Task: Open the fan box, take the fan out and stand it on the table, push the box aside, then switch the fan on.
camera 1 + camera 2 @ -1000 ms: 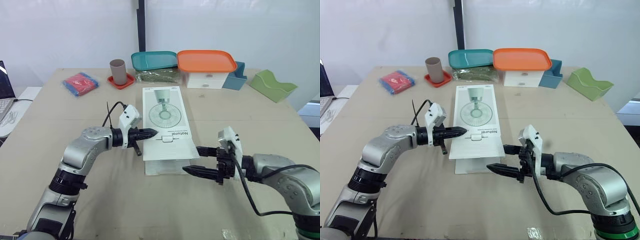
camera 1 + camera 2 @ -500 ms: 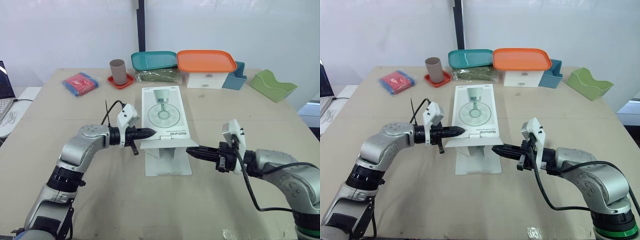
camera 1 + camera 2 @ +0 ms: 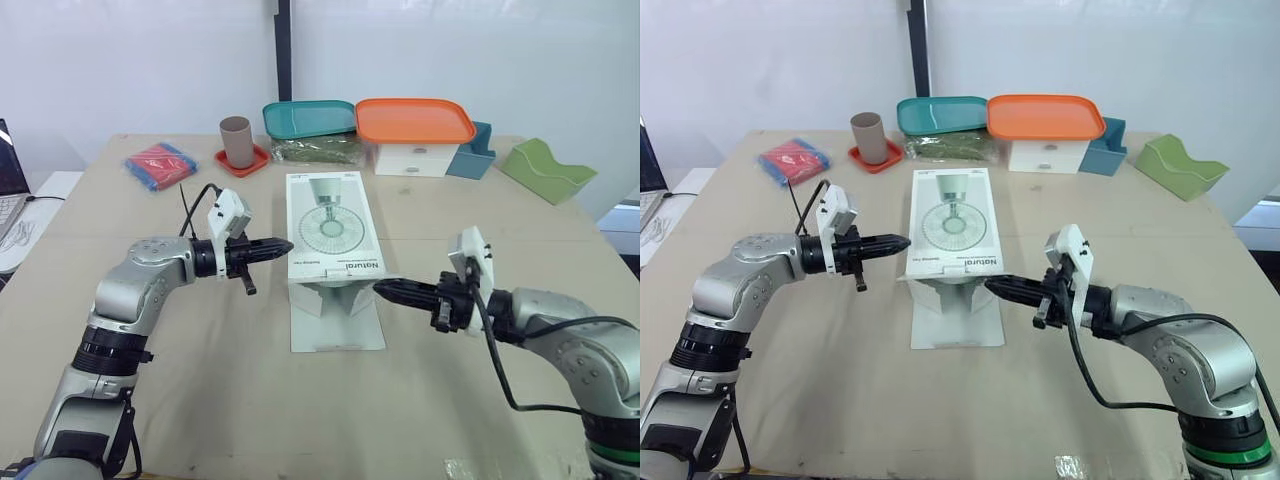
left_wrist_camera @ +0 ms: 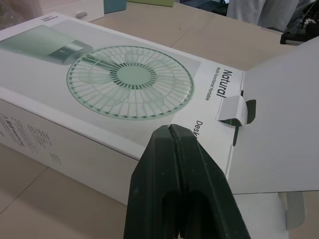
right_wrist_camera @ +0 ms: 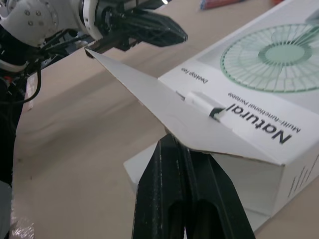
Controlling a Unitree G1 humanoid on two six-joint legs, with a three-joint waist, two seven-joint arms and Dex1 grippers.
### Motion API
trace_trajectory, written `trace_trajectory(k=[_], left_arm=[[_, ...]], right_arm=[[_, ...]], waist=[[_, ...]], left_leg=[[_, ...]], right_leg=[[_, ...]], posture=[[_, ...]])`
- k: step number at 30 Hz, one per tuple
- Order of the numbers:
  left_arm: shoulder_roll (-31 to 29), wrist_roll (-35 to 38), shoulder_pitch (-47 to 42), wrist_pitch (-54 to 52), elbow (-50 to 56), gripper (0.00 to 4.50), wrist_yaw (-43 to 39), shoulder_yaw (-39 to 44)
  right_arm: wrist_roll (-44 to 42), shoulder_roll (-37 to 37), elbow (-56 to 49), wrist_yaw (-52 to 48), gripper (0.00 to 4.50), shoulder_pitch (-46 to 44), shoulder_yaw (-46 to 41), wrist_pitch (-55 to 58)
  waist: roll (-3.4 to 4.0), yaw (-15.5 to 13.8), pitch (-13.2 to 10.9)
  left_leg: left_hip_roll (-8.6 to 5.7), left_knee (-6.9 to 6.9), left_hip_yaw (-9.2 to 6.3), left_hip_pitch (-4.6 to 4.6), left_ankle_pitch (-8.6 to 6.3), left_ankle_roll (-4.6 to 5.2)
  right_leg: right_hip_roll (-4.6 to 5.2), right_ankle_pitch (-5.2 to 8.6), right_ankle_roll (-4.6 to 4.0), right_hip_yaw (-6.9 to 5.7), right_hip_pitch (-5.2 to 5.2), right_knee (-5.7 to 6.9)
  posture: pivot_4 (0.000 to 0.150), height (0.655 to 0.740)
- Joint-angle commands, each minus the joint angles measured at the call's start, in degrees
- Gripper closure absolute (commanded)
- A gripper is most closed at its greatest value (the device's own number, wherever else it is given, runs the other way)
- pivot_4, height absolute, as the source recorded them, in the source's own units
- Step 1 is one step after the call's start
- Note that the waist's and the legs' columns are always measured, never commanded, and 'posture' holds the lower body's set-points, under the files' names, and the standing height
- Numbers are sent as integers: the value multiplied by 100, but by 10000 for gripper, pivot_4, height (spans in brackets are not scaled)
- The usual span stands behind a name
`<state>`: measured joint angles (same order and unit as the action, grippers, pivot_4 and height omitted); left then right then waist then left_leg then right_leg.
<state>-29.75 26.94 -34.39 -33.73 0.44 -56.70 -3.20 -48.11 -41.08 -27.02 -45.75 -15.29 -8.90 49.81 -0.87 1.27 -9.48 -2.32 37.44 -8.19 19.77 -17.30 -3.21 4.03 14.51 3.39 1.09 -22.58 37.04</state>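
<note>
My right tool point(image 3: 382, 288), fingers pressed together, has its tip under the raised flap point(image 5: 164, 107) at the near end of the fan box point(image 3: 333, 225). My left tool point(image 3: 284, 245), also pressed together and empty, points at the box's left edge; I cannot tell if it touches. The box lies flat on the table point(image 3: 200, 400), with a second flap point(image 3: 336, 322) spread out before its near end. Beyond its far end stands a cup point(image 3: 237, 143).

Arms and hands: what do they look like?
Left arm and right arm: silver-grey rounded shells, black joints. Left hand and right hand: two tapered black fingers, white camera block at each wrist. A black cable loops off each wrist.
</note>
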Motion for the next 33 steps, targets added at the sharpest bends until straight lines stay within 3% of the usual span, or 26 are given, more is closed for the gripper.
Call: trace_trajectory(k=[1,19,25,33], left_arm=[[88,211,-100,173,210,45000,19,291],[376,1079,-431,93,358,45000,523,1140],[383,888,-340,205,519,45000,555,893],[500,-45,-108,315,392,45000,915,-54]], right_arm=[[-103,116,-77,135,44675,-288,-38,-92],[1387,643,661,841,44675,-1035,878,-607],[1635,803,844,1228,44675,-1130,949,-282],[1834,812,699,1235,44675,-1132,1150,-204]], waist=[[0,1,0],[0,8,1],[0,8,1],[1,7,1]], left_leg=[[0,0,0,1,0,0],[2,8,2,41,23,-40],[2,8,2,41,23,-40],[1,8,3,42,24,-40]], right_leg=[[0,0,0,0,-2,0],[-1,-17,-7,1,-45,3],[-3,-20,-8,1,-46,3],[-4,-21,-9,2,-46,3]], posture=[[1500,7400],[1500,7400],[1500,7400],[1500,7400]])
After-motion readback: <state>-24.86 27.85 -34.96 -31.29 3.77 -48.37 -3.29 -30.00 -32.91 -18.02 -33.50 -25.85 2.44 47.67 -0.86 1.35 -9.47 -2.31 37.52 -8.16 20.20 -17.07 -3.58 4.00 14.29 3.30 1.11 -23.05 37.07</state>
